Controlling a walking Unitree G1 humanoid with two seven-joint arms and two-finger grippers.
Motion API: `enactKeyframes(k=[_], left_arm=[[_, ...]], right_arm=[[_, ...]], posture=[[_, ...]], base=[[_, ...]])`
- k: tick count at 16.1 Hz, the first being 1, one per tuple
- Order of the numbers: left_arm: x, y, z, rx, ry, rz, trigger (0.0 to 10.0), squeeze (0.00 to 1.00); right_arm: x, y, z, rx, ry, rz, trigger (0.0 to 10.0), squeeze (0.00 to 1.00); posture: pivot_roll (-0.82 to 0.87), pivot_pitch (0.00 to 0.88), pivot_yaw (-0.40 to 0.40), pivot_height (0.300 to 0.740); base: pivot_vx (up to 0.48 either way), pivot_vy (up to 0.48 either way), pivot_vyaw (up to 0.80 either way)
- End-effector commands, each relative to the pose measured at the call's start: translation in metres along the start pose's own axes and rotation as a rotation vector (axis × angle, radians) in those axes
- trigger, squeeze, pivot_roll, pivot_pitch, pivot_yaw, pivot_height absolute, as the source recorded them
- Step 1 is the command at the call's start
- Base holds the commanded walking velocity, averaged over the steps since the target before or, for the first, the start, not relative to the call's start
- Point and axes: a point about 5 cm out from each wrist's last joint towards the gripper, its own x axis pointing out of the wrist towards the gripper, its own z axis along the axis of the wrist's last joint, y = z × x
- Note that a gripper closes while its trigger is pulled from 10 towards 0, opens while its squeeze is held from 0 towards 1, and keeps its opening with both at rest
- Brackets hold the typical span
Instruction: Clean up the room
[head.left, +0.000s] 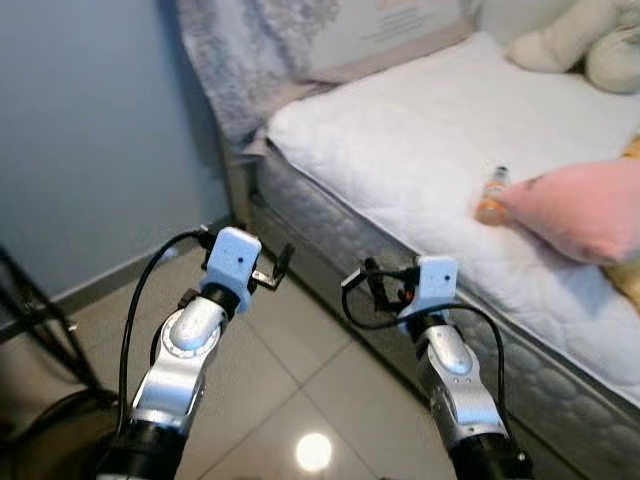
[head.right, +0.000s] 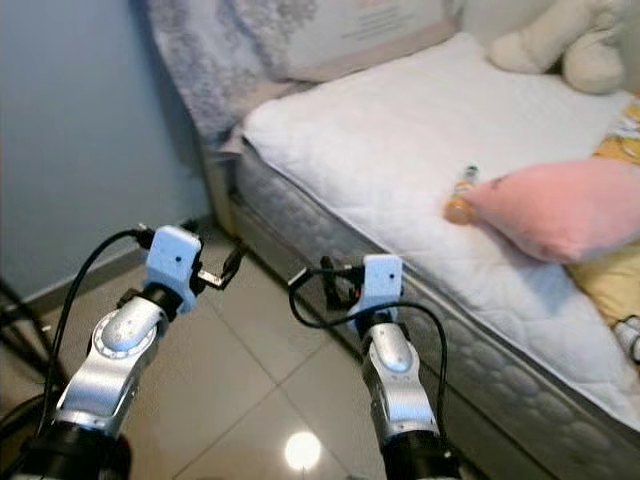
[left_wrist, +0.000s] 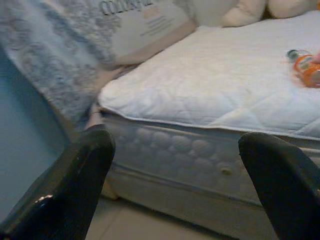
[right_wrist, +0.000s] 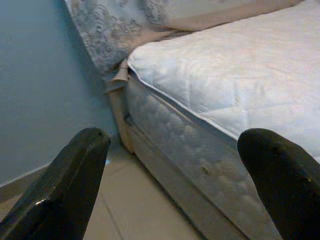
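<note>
A small orange bottle (head.left: 491, 197) lies on its side on the white mattress (head.left: 400, 140), touching the tip of a pink pillow (head.left: 580, 212). The bottle (left_wrist: 306, 68) also shows far off in the left wrist view. Both arms are raised over the tiled floor in front of the bed's near side. My left gripper (head.left: 272, 266) is open and holds nothing, pointing toward the bed corner. My right gripper (head.left: 366, 282) is open too, close to the mattress side and well short of the bottle.
A cream plush toy (head.left: 585, 40) sits at the far end of the bed. A grey patterned cover (head.left: 245, 60) hangs over the bed corner by the blue wall (head.left: 90, 130). Black cables cross the floor at the left. A yellow item (head.right: 610, 280) lies under the pillow.
</note>
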Motion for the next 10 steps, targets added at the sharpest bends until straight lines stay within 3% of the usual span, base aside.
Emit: enactKeyframes(k=[1, 3, 5, 10], left_arm=[[-0.001, 0.002, 0.0, -0.045, 0.004, 0.029, 10.0, 0.0], [-0.014, 0.01, -0.002, -0.236, -0.011, 0.1, 10.0, 0.0], [-0.023, 0.015, -0.015, -0.265, 0.035, 0.15, 10.0, 0.0], [-0.013, 0.016, -0.011, -0.289, 0.032, 0.171, 10.0, 0.0]], right_arm=[[0.0, -0.005, 0.004, -0.002, -0.015, -0.007, 10.0, 0.0], [-0.002, -0.006, 0.006, 0.031, -0.026, -0.01, 10.0, 0.0], [-0.005, -0.008, 0.003, 0.056, -0.022, -0.019, 10.0, 0.0], [0.002, -0.002, 0.006, 0.063, -0.024, 0.006, 10.0, 0.0]], posture=[[0.07, 0.0, 0.001, 0.74], [0.07, 0.0, -0.001, 0.74], [0.08, 0.0, -0.006, 0.74], [0.09, 0.0, -0.017, 0.74]], base=[[0.0, 0.0, 0.0], [0.0, 0.0, 0.0], [0.0, 0.0, 0.0], [0.0, 0.0, 0.0]])
